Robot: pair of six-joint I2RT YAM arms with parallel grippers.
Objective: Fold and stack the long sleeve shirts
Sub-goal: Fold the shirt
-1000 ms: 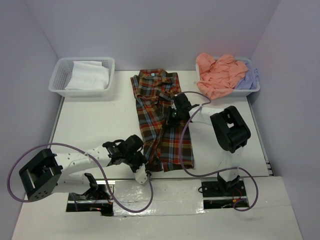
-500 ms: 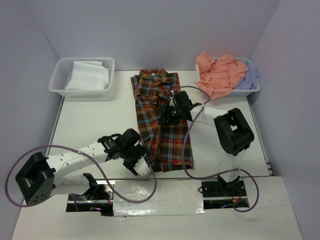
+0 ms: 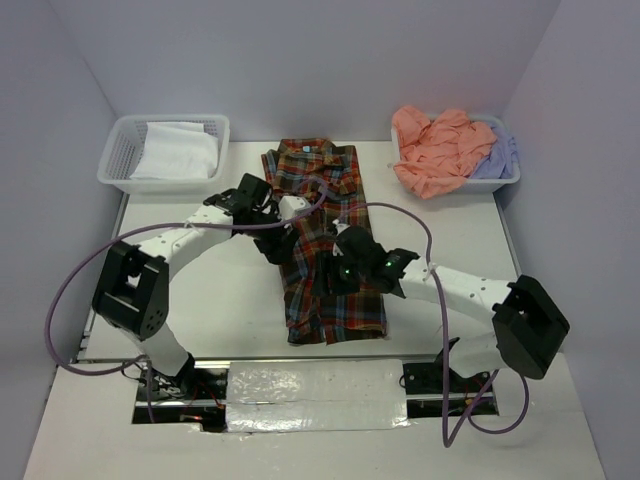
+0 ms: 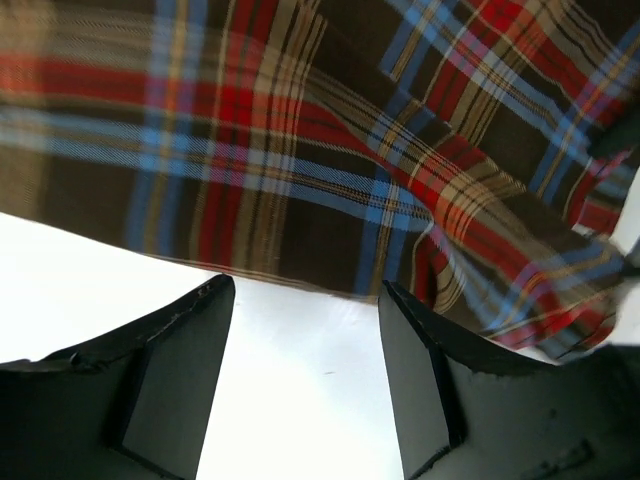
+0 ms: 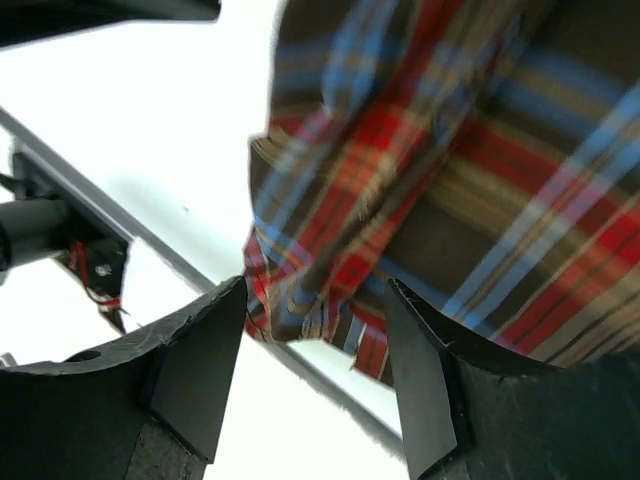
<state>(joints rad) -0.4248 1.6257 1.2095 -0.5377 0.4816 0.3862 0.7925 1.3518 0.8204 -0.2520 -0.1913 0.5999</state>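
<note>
Robot lab: plain-walled table [image 3: 190, 290], bolted arms [image 3: 460, 290].

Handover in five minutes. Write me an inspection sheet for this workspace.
Surface: white table.
Job's things: plaid shirt lying lengthwise mid-table; salmon-pink shirt and lavender shirt heaped in right basket.
Clutter: left basket holding white cloth.
End effectors: left end effector open at the plaid shirt's edge; right end effector open over it; neither holds anything.
Cables: purple cables loop loosely beside both arms.
Surroundings: plain walls on three sides.
</note>
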